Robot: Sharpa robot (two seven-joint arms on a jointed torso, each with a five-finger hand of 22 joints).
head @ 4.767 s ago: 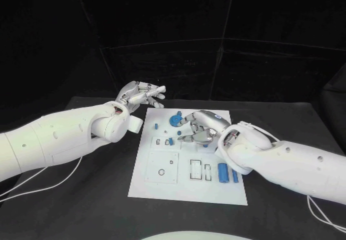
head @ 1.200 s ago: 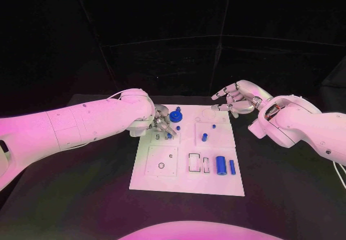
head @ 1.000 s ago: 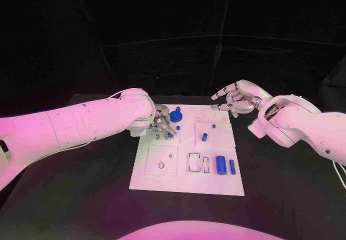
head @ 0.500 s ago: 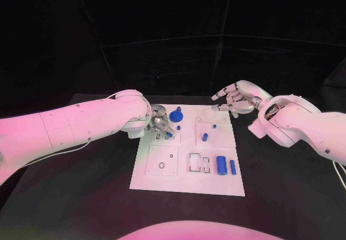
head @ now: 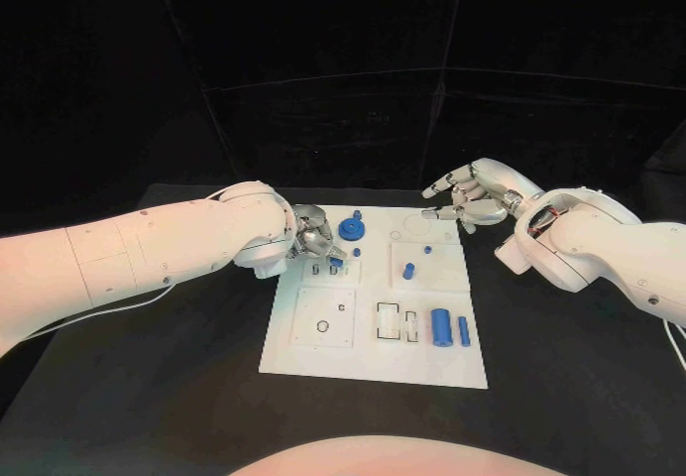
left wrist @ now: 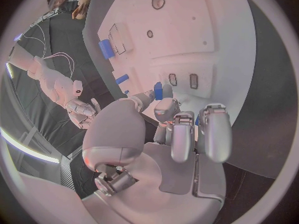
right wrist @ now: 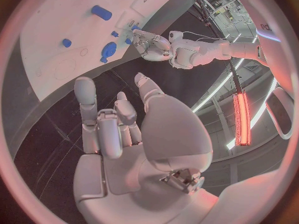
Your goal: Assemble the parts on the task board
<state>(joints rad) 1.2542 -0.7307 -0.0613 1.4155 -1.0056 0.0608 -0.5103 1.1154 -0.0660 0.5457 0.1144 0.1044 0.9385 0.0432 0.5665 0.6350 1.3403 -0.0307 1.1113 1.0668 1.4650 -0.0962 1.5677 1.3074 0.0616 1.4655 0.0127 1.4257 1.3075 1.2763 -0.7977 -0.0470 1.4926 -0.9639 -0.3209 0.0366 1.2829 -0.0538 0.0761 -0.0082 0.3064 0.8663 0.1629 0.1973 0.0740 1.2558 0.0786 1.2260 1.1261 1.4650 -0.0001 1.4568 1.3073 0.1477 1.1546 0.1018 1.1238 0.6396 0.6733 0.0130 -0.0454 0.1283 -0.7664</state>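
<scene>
Fingers (left wrist: 163, 103) of left hand (head: 313, 243) around small blue part (left wrist: 158, 90)

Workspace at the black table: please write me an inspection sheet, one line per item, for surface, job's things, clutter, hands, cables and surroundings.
Surface: black table, bare around the board.
Job's things: white task board lies in the middle; two blue cylinders lie side by side on its near right part; a blue peg is on the square right of centre; a round blue part sits near the far edge.
Clutter: nothing seen.
Hands: left hand is down on the board's far left part, fingertips at a small blue part; whether it grips it cannot be told. Right hand hovers past the board's far right corner, holding nothing, fingers apart.
Cables: a white cable runs under the left arm.
Surroundings: black backdrop.
</scene>
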